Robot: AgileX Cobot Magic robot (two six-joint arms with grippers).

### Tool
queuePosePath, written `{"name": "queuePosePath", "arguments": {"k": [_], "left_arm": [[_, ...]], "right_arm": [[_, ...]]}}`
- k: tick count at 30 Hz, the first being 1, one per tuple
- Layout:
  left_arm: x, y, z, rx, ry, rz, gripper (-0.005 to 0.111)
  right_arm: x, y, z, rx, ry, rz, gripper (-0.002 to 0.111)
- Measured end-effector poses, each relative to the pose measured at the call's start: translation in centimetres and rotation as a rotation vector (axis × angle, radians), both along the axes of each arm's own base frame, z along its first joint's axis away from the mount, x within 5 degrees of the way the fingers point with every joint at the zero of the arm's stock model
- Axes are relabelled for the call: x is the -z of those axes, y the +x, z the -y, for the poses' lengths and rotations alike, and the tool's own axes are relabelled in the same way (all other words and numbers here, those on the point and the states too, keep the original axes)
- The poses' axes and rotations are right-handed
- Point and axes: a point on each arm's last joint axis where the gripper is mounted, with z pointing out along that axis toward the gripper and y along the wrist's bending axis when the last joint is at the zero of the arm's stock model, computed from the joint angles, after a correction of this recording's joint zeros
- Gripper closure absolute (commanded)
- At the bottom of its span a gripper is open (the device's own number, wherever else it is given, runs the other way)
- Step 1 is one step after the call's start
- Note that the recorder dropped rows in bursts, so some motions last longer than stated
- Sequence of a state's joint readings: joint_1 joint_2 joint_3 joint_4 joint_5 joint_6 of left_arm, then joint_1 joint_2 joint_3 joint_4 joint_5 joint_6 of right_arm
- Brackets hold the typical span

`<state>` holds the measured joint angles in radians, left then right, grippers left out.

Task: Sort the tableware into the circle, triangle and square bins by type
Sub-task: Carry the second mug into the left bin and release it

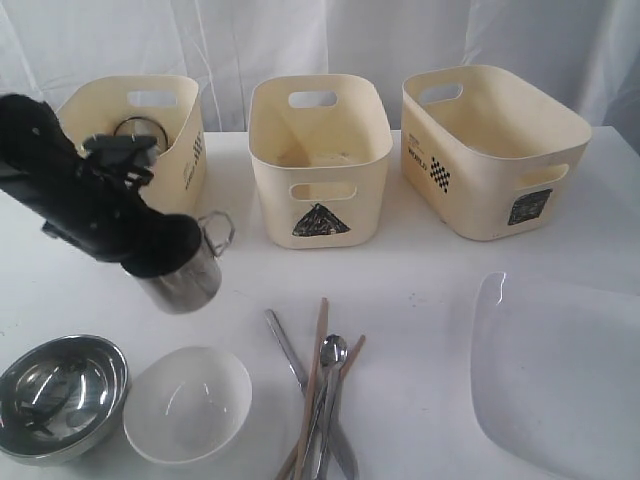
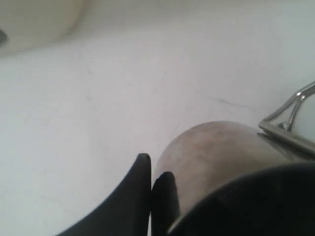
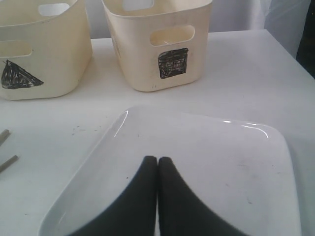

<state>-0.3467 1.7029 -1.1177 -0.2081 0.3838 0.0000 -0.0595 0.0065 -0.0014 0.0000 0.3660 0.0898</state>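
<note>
My left gripper [image 1: 165,262] [image 2: 153,168] is shut on the rim of a steel mug [image 1: 188,280] [image 2: 221,152], whose wire handle [image 1: 220,231] points toward the bins. A second steel mug [image 1: 135,130] sits in the left bin [image 1: 185,115], whose mark the arm hides. The triangle bin [image 1: 272,175] [image 3: 54,59] stands in the middle and the square bin [image 1: 480,190] [image 3: 142,54] on the right. At the front lie a steel bowl [image 1: 60,395], a white bowl [image 1: 188,402], a knife [image 1: 288,352], a spoon [image 1: 331,352] and chopsticks [image 1: 316,345]. My right gripper [image 3: 157,160] hangs shut and empty over the white square plate [image 1: 560,380] [image 3: 206,157].
White cloth hangs behind the bins. The table's right edge [image 3: 290,54] runs close beside the square bin and the plate. The right arm does not show in the exterior view.
</note>
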Motion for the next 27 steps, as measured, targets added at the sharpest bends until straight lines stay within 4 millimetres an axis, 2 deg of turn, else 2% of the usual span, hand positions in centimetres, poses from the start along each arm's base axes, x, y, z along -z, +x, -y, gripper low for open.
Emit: {"name": "queuePosePath", "arguments": {"k": [4, 7, 10, 13, 16, 20, 24, 27], "left_arm": [[-5.5, -0.9, -0.4, 0.029, -0.014, 0.131, 0.106], [-10.5, -2.5, -1.2, 0.044, -0.026, 0.274, 0.106], [-14.2, -3.5, -2.1, 0.056, 0.012, 0.463, 0.106], [-16.6, -3.5, -2.8, 0.075, 0.088, 0.687, 0.106], [-17.6, -2.6, -2.8, 0.103, 0.135, 0.852, 0.106], [-17.0, -0.4, -1.8, 0.19, 0.209, 1.021, 0.107], [-14.7, 3.3, -1.9, 0.261, 0.315, 1.172, 0.107], [-12.2, 6.2, -3.6, 0.123, 0.275, 1.15, 0.107]], "right_arm": [[0.0, 0.0, 0.0, 0.0, 0.0, 0.0, 0.108], [0.0, 0.0, 0.0, 0.0, 0.0, 0.0, 0.108], [0.0, 0.0, 0.0, 0.0, 0.0, 0.0, 0.108], [0.0, 0.0, 0.0, 0.0, 0.0, 0.0, 0.108], [0.0, 0.0, 0.0, 0.0, 0.0, 0.0, 0.108], [0.0, 0.0, 0.0, 0.0, 0.0, 0.0, 0.108], [0.0, 0.0, 0.0, 0.0, 0.0, 0.0, 0.108], [0.0, 0.0, 0.0, 0.0, 0.0, 0.0, 0.108]]}}
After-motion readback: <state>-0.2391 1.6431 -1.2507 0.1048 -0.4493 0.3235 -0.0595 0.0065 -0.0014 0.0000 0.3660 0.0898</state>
